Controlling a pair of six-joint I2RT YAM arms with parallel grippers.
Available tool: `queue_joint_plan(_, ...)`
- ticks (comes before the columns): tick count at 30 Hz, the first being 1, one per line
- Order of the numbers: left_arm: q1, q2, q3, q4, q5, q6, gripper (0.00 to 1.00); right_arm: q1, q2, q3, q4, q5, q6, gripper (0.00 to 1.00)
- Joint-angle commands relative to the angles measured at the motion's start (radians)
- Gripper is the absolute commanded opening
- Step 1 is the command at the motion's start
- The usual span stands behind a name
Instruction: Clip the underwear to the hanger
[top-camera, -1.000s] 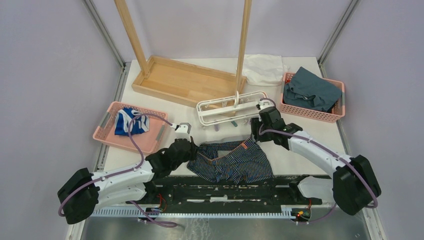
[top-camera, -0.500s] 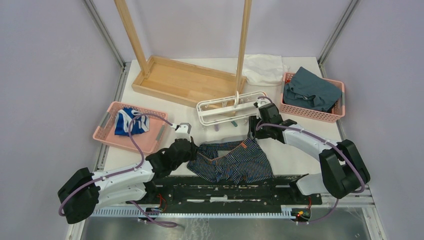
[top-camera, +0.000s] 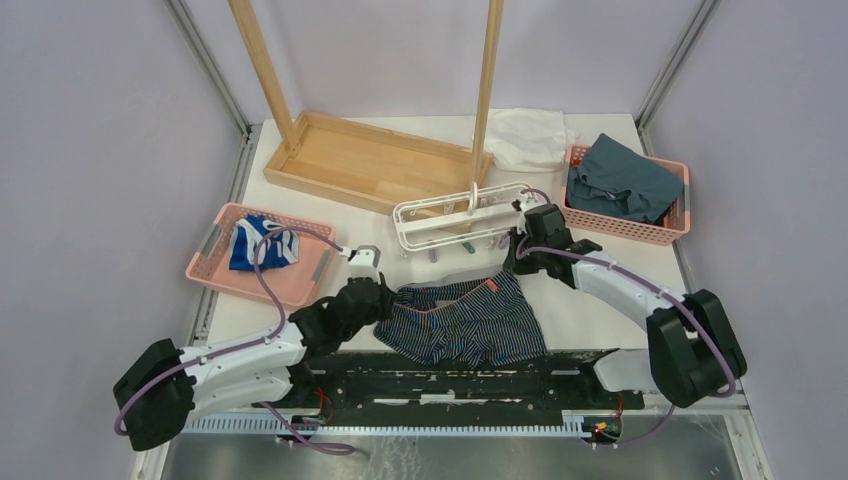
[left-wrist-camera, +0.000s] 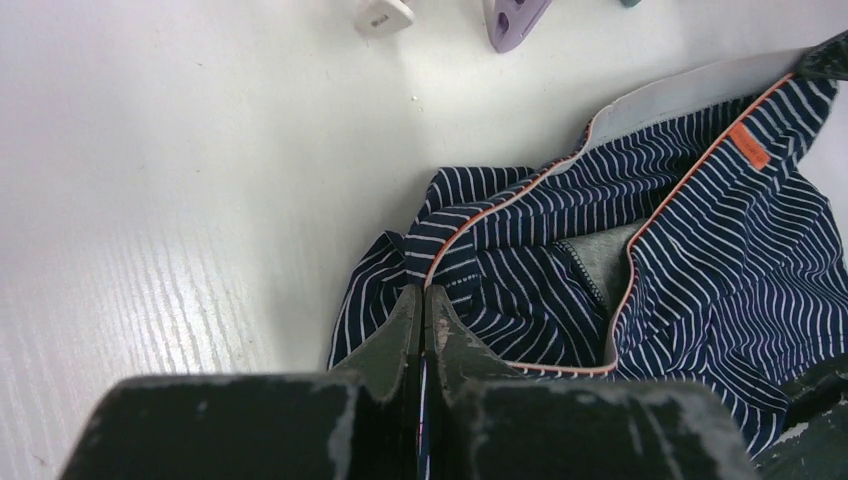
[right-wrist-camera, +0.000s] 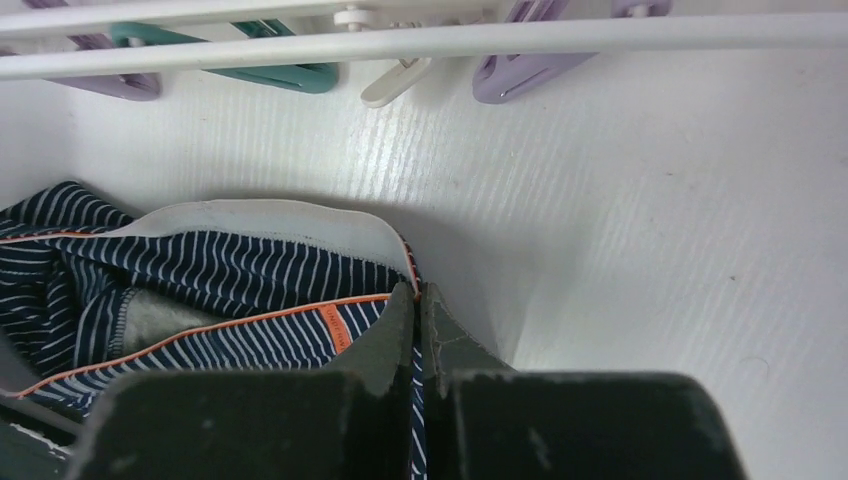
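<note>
Looking down on a white table (top-camera: 600, 300) with pale lilac walls around it. Finding the underwear (top-camera: 470, 325) lying crumpled at the near middle of the table, just beyond the arm bases, with its white-lined waistband turning toward the far side.

Pinching the left edge of the underwear with the left gripper (left-wrist-camera: 422, 300), the fingers closing fully on a fold of striped cloth, low at the table.

Pinching the far right corner of the waistband with the right gripper (right-wrist-camera: 418, 295), the fingers closing tight on the cloth, right beside the small orange label (right-wrist-camera: 335, 328).

Seeing the hanger (top-camera: 430, 225) hanging above the table just beyond the underwear and not touching it, close to the foot of the wooden rack (top-camera: 370, 160). Noticing a teal clip (right-wrist-camera: 270, 75) and purple clips hanging from its white bar.

Noting a pink basket (top-camera: 215, 265) on the left holding a blue-and-white garment (top-camera: 260, 243), another pink basket (top-camera: 620, 232) on the far right holding a teal cloth (top-camera: 620, 180), and a white cloth (top-camera: 528, 138) lying at the far edge.
</note>
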Motion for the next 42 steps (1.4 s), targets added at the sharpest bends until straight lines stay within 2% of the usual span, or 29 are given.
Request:
queue_joint_plan(1,-0.002,-0.07,-0.001,-0.031,-0.072,-0.046,0.03,-0.008,-0.147,-0.023,0.012,0.104,0.002,0.01)
queue_joint_plan(8,-0.002,-0.199,0.014,-0.132,-0.16,-0.047,0.03,-0.008,-0.425,-0.1,-0.06,0.307,0.062,0.0)
queue_joint_plan(14,-0.003,-0.246,-0.04,-0.172,-0.207,-0.111,0.03,-0.009,-0.634,-0.249,-0.099,0.377,0.269,0.0)
queue_joint_plan(19,-0.002,-0.23,-0.13,-0.103,-0.144,-0.197,0.03,-0.008,-0.702,-0.338,-0.127,0.392,0.393,0.0)
queue_joint_plan(26,-0.002,-0.125,-0.145,-0.023,-0.028,-0.188,0.03,-0.009,-0.768,-0.388,-0.19,0.349,0.49,0.02)
queue_joint_plan(32,-0.003,-0.124,-0.149,0.007,0.038,-0.152,0.06,-0.008,-0.833,-0.399,-0.267,0.312,0.495,0.15)
queue_joint_plan(38,-0.002,-0.228,-0.167,0.028,0.109,-0.093,0.25,-0.008,-0.916,-0.382,-0.334,0.286,0.498,0.33)
queue_joint_plan(42,-0.002,-0.284,-0.173,0.021,0.135,-0.043,0.32,-0.008,-0.946,-0.354,-0.356,0.27,0.496,0.37)
